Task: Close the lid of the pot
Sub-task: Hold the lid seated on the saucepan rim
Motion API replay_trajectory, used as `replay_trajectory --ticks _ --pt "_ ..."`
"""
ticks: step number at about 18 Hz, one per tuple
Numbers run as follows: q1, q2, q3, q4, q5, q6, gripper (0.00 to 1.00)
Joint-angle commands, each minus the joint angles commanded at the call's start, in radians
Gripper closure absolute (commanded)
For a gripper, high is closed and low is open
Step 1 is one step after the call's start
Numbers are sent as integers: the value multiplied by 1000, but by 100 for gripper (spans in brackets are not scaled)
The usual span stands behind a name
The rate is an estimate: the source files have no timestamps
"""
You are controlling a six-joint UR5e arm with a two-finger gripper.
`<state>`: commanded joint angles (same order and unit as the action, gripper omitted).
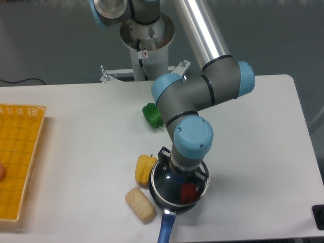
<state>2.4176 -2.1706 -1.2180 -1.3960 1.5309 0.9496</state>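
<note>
The dark pot [161, 198] sits near the table's front edge, its blue handle [165, 230] pointing toward the camera. The clear glass lid [167, 183] with its metal rim lies level over the pot's mouth; whether it rests on the rim I cannot tell. A red item [188, 192] shows through the glass. My gripper [178, 177] comes straight down onto the lid's centre and is shut on the blue knob, which is mostly hidden by the wrist.
A yellow pepper [144, 168] touches the pot's left side and a piece of bread [140, 204] lies at its front left. A green pepper [152, 114] sits behind the arm. A yellow basket [19, 159] stands at the left edge.
</note>
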Motion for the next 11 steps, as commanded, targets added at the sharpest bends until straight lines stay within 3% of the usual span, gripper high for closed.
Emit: replay_trajectory --ticks 11 --pt "-11 -15 8 8 2 -12 62"
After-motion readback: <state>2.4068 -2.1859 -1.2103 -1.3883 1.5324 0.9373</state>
